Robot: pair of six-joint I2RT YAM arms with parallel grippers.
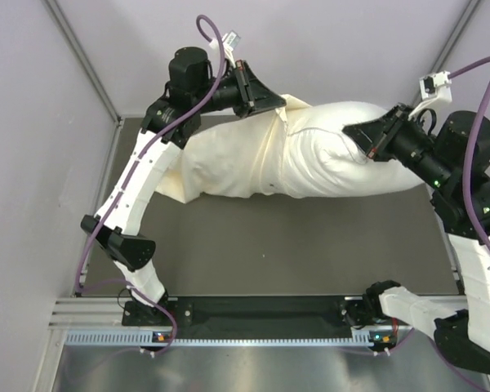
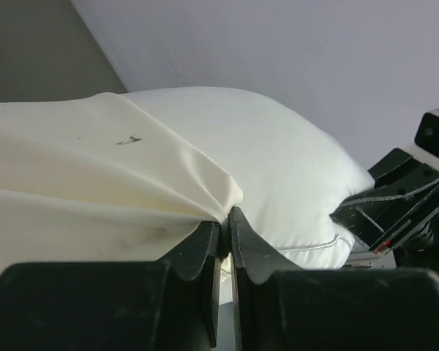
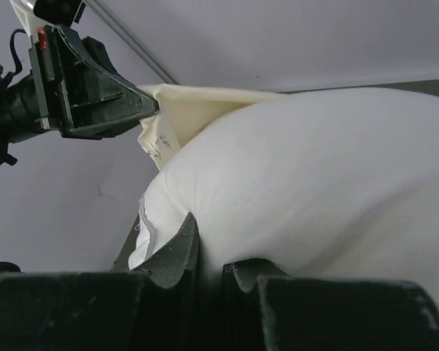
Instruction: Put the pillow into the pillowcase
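The plump white pillow [image 1: 343,159] hangs in the air above the table, its left part inside the wrinkled cream pillowcase [image 1: 224,163]. My left gripper [image 1: 278,102] is at the case's mouth on the far side, shut on the cream hem [image 2: 205,183]; the cloth bunches into its fingertips [image 2: 225,218]. My right gripper [image 1: 362,137] presses into the pillow's exposed right half and is shut on a pinch of the white fabric [image 3: 214,245]. The pillow [image 3: 314,175] fills the right wrist view. The left gripper [image 3: 148,104] also shows there, holding the cream edge.
Lilac walls close the cell at the back and both sides, near the pillow's far edge. Dark table surface [image 1: 294,245] lies between the pillow and the metal rail [image 1: 253,322] where the arm bases sit.
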